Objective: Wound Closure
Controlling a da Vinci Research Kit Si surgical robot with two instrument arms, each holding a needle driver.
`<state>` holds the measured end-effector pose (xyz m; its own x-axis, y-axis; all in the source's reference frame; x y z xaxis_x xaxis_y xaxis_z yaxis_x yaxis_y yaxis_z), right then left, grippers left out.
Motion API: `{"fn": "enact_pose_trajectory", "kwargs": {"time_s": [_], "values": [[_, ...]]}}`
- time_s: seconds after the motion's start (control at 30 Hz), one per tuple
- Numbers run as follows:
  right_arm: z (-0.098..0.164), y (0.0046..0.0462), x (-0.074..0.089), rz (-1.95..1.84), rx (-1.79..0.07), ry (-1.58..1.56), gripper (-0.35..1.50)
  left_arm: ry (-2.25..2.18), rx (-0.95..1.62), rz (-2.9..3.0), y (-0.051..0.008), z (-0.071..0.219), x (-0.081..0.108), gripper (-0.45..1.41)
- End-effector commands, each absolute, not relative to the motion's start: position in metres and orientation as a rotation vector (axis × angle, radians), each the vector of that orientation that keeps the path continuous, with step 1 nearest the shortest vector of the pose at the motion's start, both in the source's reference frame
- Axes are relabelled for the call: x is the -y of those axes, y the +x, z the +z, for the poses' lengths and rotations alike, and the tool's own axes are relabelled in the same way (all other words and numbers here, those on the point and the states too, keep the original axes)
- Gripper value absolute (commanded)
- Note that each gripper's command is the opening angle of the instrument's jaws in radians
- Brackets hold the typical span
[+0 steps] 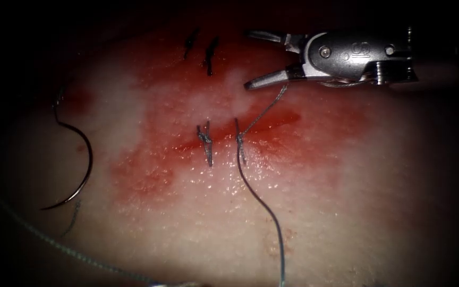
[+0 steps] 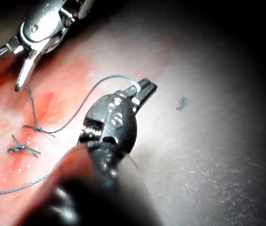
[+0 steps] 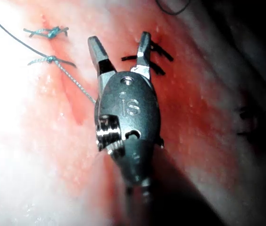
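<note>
Right tool (image 1: pixel 247 59) spread wide by the cut (image 1: pixel 224 134), gripping nothing. Left tool (image 2: pixel 147 88) pinching the thread (image 2: pixel 114 77) that runs from 1 of 2 knots (image 2: pixel 37 128). Needle (image 1: pixel 90 159) loose on the tissue (image 1: pixel 346 202) near its left edge, not in it. Likely risks: tugging too hard and tearing the stitch, or dragging the needle off that edge.

Red fluid (image 1: pixel 150 172) and dark stitches (image 1: pixel 209 53)
</note>
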<state>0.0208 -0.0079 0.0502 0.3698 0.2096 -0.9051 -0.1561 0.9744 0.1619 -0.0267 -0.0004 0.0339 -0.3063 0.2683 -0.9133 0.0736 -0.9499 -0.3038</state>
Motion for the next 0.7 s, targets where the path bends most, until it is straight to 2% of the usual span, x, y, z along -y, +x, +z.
{"fn": "enact_pose_trajectory", "kwargs": {"time_s": [0.03, 0.13, 0.27, 0.3, 0.33, 0.4, 0.43, 0.53, 0.7], "values": [[0.051, 0.0211, 0.010, 0.236, -1.172, 0.064, 1.01, -1.776, 0.441, 2.407, -0.0272, 0.035, 0.000, -0.45], [0.050, 0.0206, 0.011, 0.233, -1.179, 0.072, 0.86, -1.772, 0.417, 2.423, -0.0267, 0.036, -0.002, -0.45], [0.050, 0.0204, 0.013, 0.260, -1.215, 0.055, 0.51, -1.763, 0.396, 2.439, -0.0257, 0.038, -0.005, -0.45], [0.050, 0.0204, 0.013, 0.270, -1.227, 0.051, 0.39, -1.764, 0.393, 2.442, -0.0255, 0.038, -0.006, -0.45], [0.051, 0.0205, 0.013, 0.289, -1.255, 0.034, -0.03, -1.774, 0.394, 2.444, -0.0252, 0.039, -0.007, -0.45], [0.051, 0.0207, 0.013, 0.315, -1.268, 0.031, -0.08, -1.788, 0.410, 2.435, -0.0250, 0.039, -0.007, -0.45], [0.051, 0.0208, 0.013, 0.334, -1.275, 0.036, -0.20, -1.795, 0.418, 2.430, -0.0249, 0.039, -0.008, -0.45], [0.051, 0.0217, 0.013, 0.355, -1.284, 0.022, -0.35, -1.789, 0.441, 2.439, -0.0242, 0.040, -0.009, -0.45], [0.052, 0.0231, 0.014, 0.336, -1.333, 0.023, -0.35, -1.791, 0.450, 2.434, -0.0235, 0.041, -0.011, -0.45]]}}
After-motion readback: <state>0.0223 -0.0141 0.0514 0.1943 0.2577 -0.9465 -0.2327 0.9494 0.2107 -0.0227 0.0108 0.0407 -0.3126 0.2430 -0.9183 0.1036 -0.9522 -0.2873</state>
